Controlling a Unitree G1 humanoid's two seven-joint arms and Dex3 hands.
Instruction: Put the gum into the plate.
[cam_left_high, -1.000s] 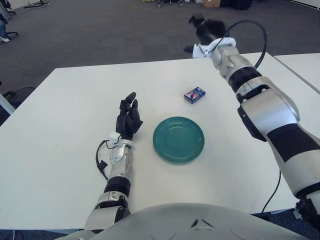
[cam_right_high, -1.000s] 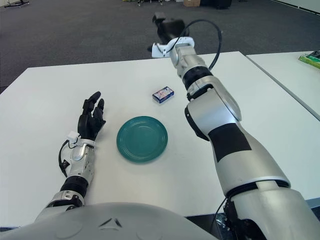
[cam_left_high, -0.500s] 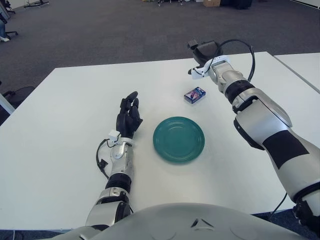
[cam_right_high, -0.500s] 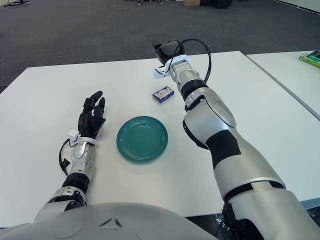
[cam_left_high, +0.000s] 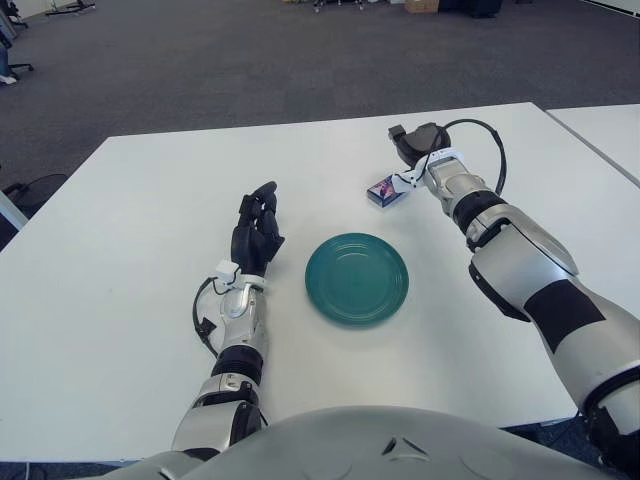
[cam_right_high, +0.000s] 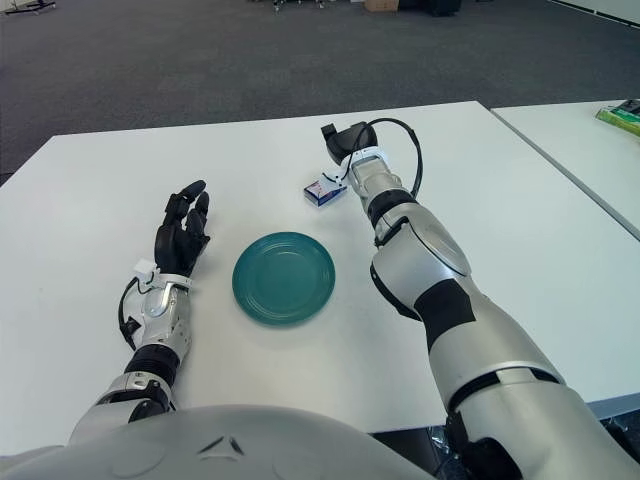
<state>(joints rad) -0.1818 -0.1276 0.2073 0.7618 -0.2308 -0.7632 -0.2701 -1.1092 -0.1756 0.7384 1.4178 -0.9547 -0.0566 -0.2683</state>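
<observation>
The gum (cam_left_high: 386, 190) is a small blue and white box lying flat on the white table (cam_left_high: 140, 240), just behind the teal plate (cam_left_high: 357, 278). The plate holds nothing. My right hand (cam_left_high: 410, 144) hovers low at the gum's far right corner; its dark fingers are loosely bent and hold nothing, and its white wrist (cam_left_high: 437, 172) is right beside the box. My left hand (cam_left_high: 258, 218) shows left of the plate, fingers extended and pointing away from me, holding nothing.
A black cable (cam_left_high: 492, 150) loops off the right wrist. A second white table (cam_left_high: 610, 130) stands to the right across a narrow gap, with a green item (cam_right_high: 625, 115) on it. Grey carpet lies beyond the table's far edge.
My right hand has come down and toward me from high above the table's far edge, ending close beside the gum. The gum, plate and left hand have stayed put.
</observation>
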